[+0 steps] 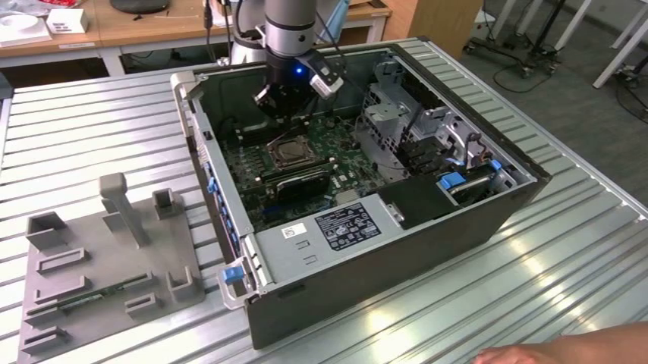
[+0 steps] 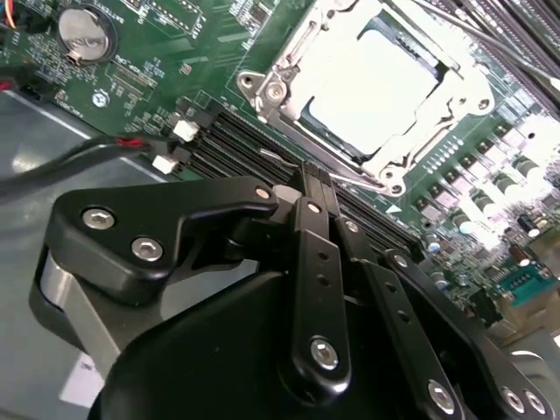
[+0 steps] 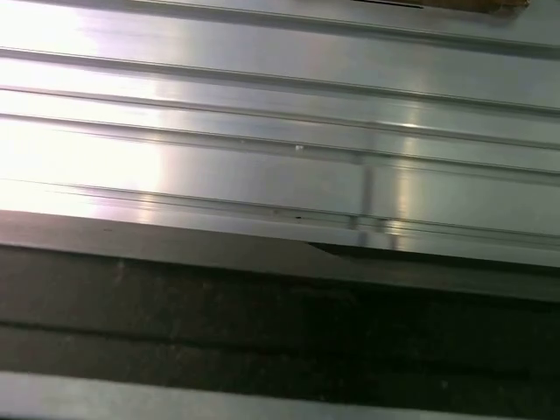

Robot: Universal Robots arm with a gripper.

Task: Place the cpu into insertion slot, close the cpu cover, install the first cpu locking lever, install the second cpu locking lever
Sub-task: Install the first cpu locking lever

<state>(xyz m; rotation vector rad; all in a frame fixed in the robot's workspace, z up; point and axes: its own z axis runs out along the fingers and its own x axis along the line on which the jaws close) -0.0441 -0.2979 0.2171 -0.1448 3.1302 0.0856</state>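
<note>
The cpu lies in the insertion slot on the green board inside the open computer case. The cpu cover is down around it, and the chip's dull silver top shows through the cut-out. My gripper hangs just above the board beside the socket's edge, its black fingers pressed together with nothing seen between them. A thin silver locking lever runs along the socket rim right by the fingertips. In the exterior view my gripper is over the socket's far side.
The case stands on a ribbed metal table. A grey drive cage rises to the exterior view's right of the socket. A grey fixture lies at the exterior view's left. A person's hand rests at the lower right corner.
</note>
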